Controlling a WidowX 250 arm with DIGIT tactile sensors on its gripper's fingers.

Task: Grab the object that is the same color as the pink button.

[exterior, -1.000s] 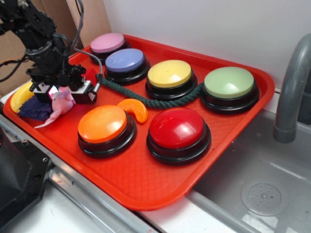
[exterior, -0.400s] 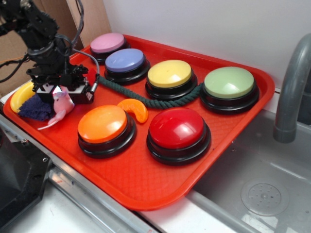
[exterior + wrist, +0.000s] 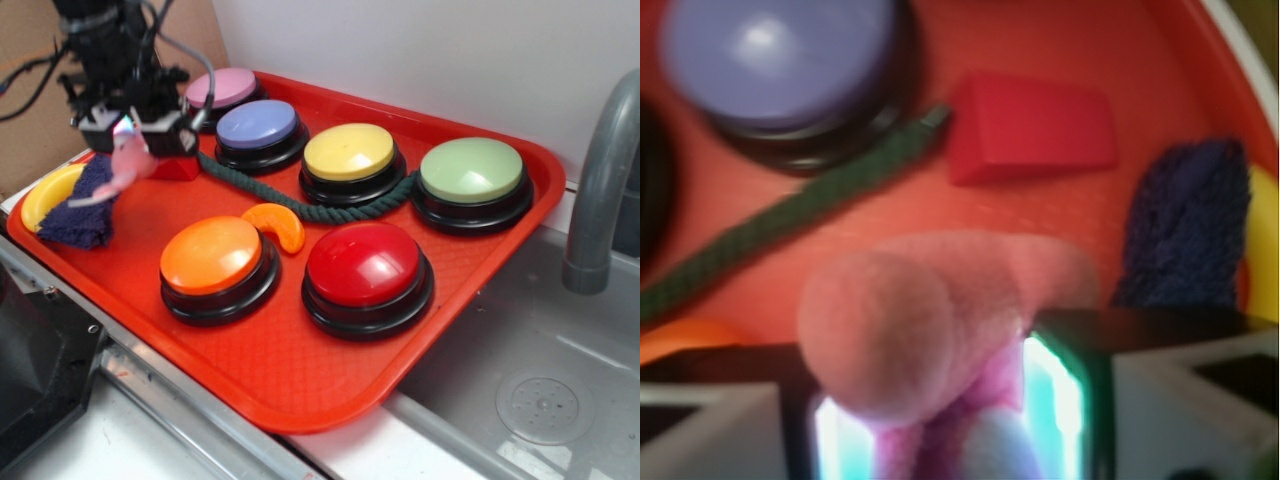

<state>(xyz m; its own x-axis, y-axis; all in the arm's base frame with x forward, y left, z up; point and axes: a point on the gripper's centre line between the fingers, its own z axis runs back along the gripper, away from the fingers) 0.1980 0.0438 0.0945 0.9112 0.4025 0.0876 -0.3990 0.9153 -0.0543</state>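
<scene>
My gripper [image 3: 122, 132] is shut on the small pink plush animal [image 3: 124, 165], which hangs in the air above the left end of the red tray [image 3: 300, 370], its pale tail trailing left. In the wrist view the pink plush [image 3: 930, 325] fills the gap between the lit fingers [image 3: 1060, 395], blurred and close. The pink button [image 3: 222, 88] sits at the tray's back left corner, just right of the gripper.
A dark blue fuzzy cloth [image 3: 82, 212] and a yellow piece [image 3: 45, 195] lie at the tray's left edge. A red block [image 3: 1032, 128] lies under the gripper. Lavender [image 3: 259, 125], yellow [image 3: 349, 152], green [image 3: 471, 172], orange [image 3: 211, 254] and red [image 3: 366, 264] buttons, a green rope [image 3: 300, 205] and an orange wedge [image 3: 279, 225] fill the tray. A sink [image 3: 540, 370] is at right.
The gripper has risen and moved back toward the pink button, lifting the pink plush off the tray and away from the blue cloth.
</scene>
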